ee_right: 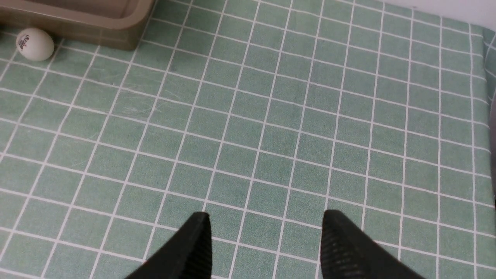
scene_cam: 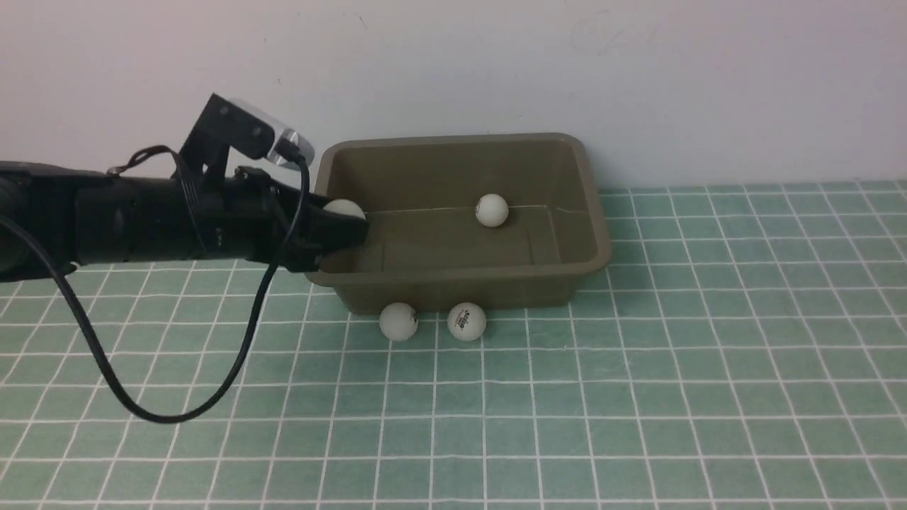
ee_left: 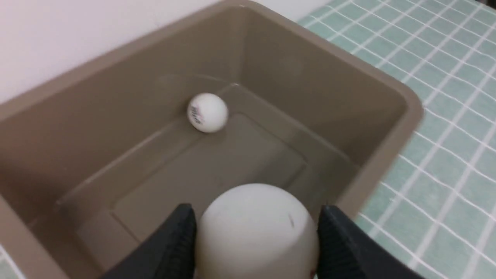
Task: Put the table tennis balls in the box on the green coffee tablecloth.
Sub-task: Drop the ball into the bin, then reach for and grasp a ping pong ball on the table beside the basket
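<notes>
**Front view:** your left gripper (scene_cam: 354, 230) reaches over the left rim of the box (scene_cam: 460, 289), clenched on the first ball (scene_cam: 345, 209). A second ball (scene_cam: 491, 210) lies inside near the far wall. A third ball (scene_cam: 398, 321) and a fourth ball (scene_cam: 467, 321) sit on the green tablecloth (scene_cam: 638, 397) against the box's near wall.

**Left wrist view:** both fingers (ee_left: 174, 240) touch the first ball (held over the box's interior).

**Right wrist view:** your right gripper (ee_right: 265, 224) hovers over the cloth with jaws apart, well right of the fourth ball.

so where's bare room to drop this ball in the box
Bare: the box floor between the loose ball and the front wall, through to the right wall. Crowded: the left end, under the left pincer and held ball. Outside, two balls crowd the front wall.
</notes>
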Controlling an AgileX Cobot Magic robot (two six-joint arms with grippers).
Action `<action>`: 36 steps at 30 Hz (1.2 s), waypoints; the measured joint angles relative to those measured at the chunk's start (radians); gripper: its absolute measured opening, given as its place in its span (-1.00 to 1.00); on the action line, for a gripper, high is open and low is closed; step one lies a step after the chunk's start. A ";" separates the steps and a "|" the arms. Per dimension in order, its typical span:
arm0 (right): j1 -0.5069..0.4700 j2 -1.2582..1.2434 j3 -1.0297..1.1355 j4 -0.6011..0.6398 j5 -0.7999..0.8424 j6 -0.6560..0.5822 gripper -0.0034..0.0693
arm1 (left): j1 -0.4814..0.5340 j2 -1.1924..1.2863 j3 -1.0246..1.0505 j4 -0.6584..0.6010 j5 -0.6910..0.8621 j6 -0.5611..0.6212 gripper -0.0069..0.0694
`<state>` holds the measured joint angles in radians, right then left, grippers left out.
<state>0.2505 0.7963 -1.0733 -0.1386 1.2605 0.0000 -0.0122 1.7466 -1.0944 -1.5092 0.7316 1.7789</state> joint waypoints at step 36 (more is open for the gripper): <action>0.000 0.000 0.000 0.001 -0.034 0.006 0.07 | 0.000 -0.334 -0.225 0.722 0.432 -1.009 -0.12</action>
<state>0.2505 0.7963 -1.0733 -0.1378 1.2270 0.0060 -0.0122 1.4124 -1.3191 -0.7874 1.1636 0.7704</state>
